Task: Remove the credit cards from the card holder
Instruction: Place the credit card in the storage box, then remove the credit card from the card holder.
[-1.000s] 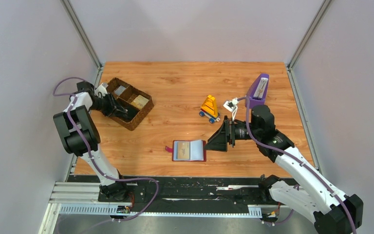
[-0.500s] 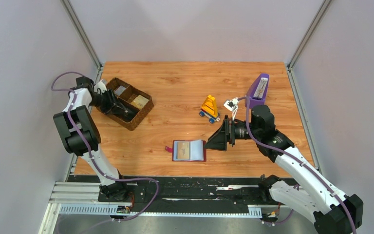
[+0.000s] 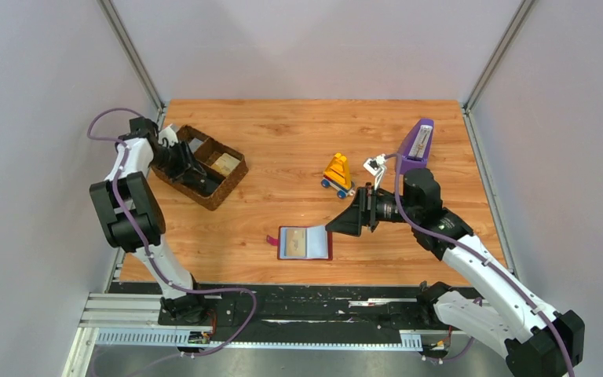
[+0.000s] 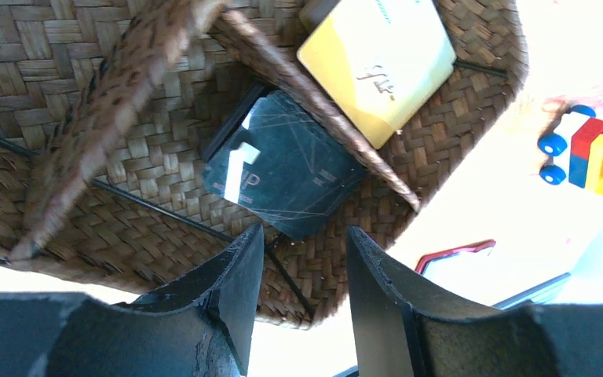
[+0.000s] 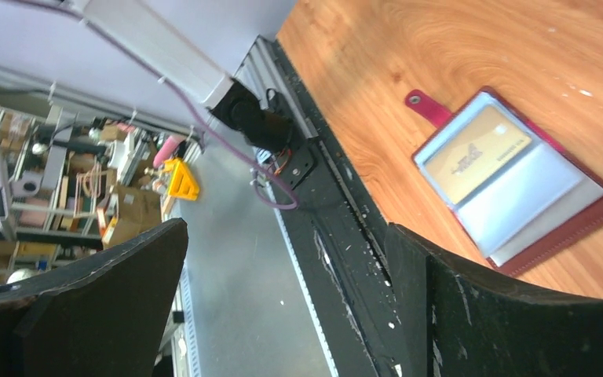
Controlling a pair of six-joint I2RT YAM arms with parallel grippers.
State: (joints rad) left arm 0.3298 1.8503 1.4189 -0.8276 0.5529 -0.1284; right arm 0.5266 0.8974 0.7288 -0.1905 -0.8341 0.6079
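Card holder (image 3: 305,243), open: black card (image 4: 283,163) and yellow card (image 4: 377,59) in basket (image 4: 39,39), seemingly one gold card (image 5: 477,154) remaining; left gripper (image 4: 302,259), right gripper (image 5: 286,236) spread, empty.

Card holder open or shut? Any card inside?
Open: card holder lies spread flat. A tan card sits inside, on the snap tab side.

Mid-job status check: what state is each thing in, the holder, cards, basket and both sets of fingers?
card holder: lying open on the table.
tan card: in a holder sleeve.
black card: lying in a basket compartment.
yellow card: in the neighbouring compartment.
basket: upright, holding both cards.
left fingers: open, empty, over the basket.
right fingers: open, empty, beside the holder.
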